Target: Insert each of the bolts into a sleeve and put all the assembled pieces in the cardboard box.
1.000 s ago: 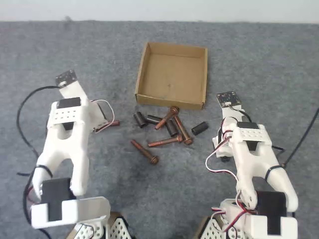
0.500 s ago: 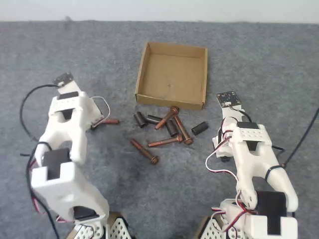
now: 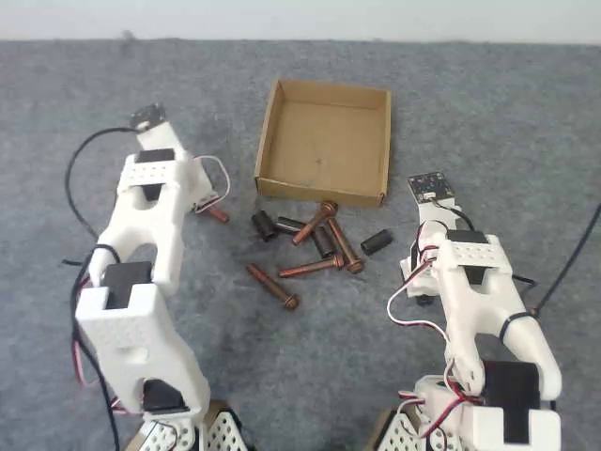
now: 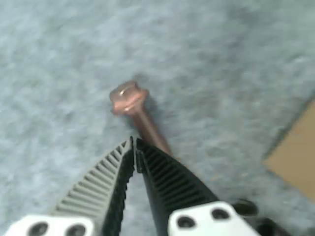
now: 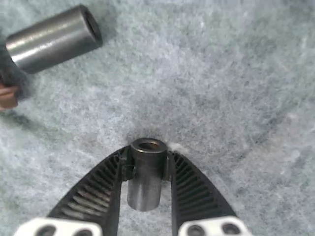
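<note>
Grey sleeve (image 5: 145,179) in right claw (image 5: 146,154)

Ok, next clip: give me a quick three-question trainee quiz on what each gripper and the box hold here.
1. True or false: the cardboard box already holds an assembled piece.
2. What does the right gripper grip? A nothing; B a dark sleeve; C a cable.
3. Fill in: the left gripper is shut on ___.
Key: 1 false; 2 B; 3 nothing.
</note>
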Controlling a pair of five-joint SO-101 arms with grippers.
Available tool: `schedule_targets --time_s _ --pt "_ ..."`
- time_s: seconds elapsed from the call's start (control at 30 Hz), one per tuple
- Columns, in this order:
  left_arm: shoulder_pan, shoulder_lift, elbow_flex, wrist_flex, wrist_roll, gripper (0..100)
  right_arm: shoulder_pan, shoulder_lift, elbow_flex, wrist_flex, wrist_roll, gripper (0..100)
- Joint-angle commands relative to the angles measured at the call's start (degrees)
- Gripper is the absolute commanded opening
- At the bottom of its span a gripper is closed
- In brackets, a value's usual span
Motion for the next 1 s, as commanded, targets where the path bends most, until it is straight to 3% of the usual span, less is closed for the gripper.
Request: schedule_targets --time_s 0.0,0.33,0.57,0.97 --pt "0.97 -1.05 -3.82 -1.14 0.70 1 0.92 -0.22 -2.64 0.48 1.23 0.6" --pt "-2.73 -1.14 -6.20 4.31 1.14 2 0.92 -0.22 -2.64 0.31 1.23 0.6" --pt "-2.90 -1.14 -6.29 5.98 6.77 16 0.92 -0.22 -2.64 0.31 1.23 0.6" --pt "-3.16 1.32 -9.01 4.57 6.86 17 0.92 -0.22 -2.64 0.22 1.32 0.6"
